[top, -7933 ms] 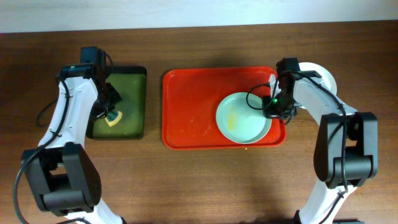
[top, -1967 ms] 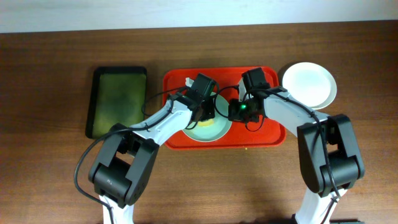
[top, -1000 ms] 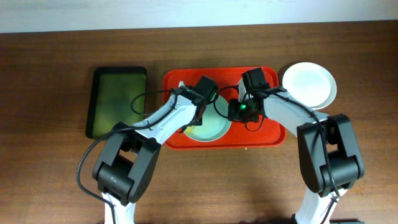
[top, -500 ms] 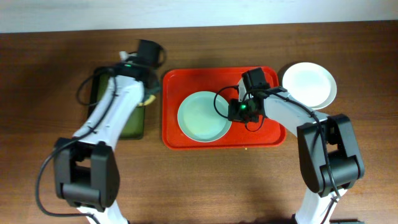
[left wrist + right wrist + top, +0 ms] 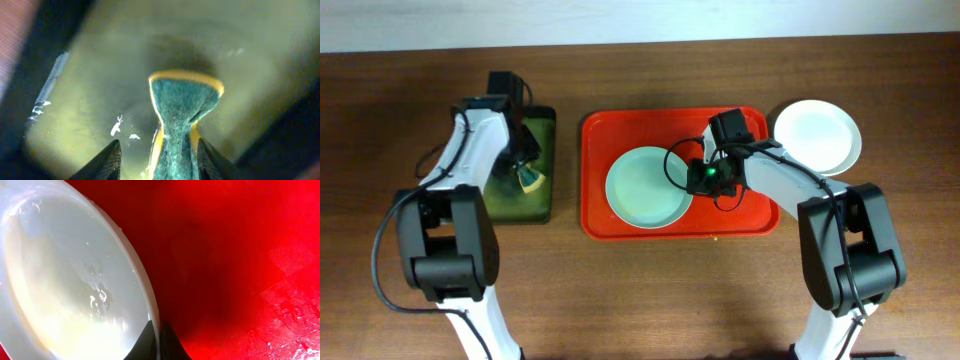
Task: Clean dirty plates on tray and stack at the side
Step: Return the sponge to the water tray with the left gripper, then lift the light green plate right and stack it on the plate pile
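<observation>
**Sponge back over the green tray, plate held at the rim**

In the last half second the left arm has swung from the right edge of the green tray [image 5: 542,140] to a spot over its middle, bringing the sponge [image 5: 527,178] along; the right arm and the plate it grips have not shifted. The left gripper [image 5: 158,144] has a finger on each side of the sponge's squeezed waist, with a sliver of tray showing on one side; whether it still pinches the sponge I cannot tell. The right gripper [image 5: 157,335] is closed narrow on the right-hand rim of the aqua plate [image 5: 645,190]; that plate lies flat in the middle of the red tray [image 5: 620,130], its face wet and shiny, without clear smears from above. The white plate [image 5: 817,135] sits on the tabletop [image 5: 640,290] just beside the red tray's far right corner.
</observation>
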